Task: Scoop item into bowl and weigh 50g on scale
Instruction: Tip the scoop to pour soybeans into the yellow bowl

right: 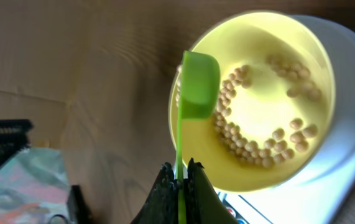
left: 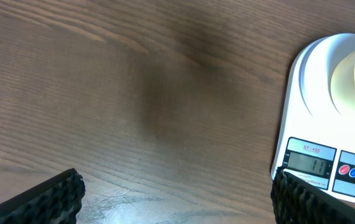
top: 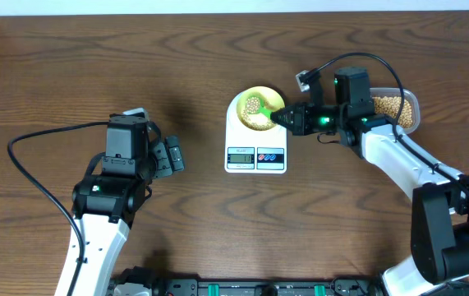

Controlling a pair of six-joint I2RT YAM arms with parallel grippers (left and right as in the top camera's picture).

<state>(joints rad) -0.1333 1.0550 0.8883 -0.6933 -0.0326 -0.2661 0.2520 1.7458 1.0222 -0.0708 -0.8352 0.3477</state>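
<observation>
The fingers (right: 165, 194) of the right gripper (right: 180, 171) are pressing together on the thin handle of a green scoop (right: 199, 84), and they are holding its cup turned on its side over the middle of the yellow bowl (right: 326, 81). The beans (right: 239, 140) are lying in a loose ring on the bowl's floor, covering only a part of it. The bowl is sitting on the upper part of the white scale (top: 255, 156), near the middle of the overhead frame. I am judging that the pouring step is in hand and that much of the 50 g is probably missing. The digits on the display (left: 311, 163) are too faint to read surely. To do it well, the wrist should be rolling slowly, with the cup inside the rim and not touching the bowl, because any push is disturbing the reading. More beans are waiting in the clear tub (top: 415, 107) at the upper right, just beside the right arm, so the way back is short. The left gripper (top: 172, 154) is resting at the left, well apart from the scale, its 2 fingers (left: 46, 199) standing wide apart and holding nothing. Bare table (top: 53, 66) is lying open between it and the scale.
</observation>
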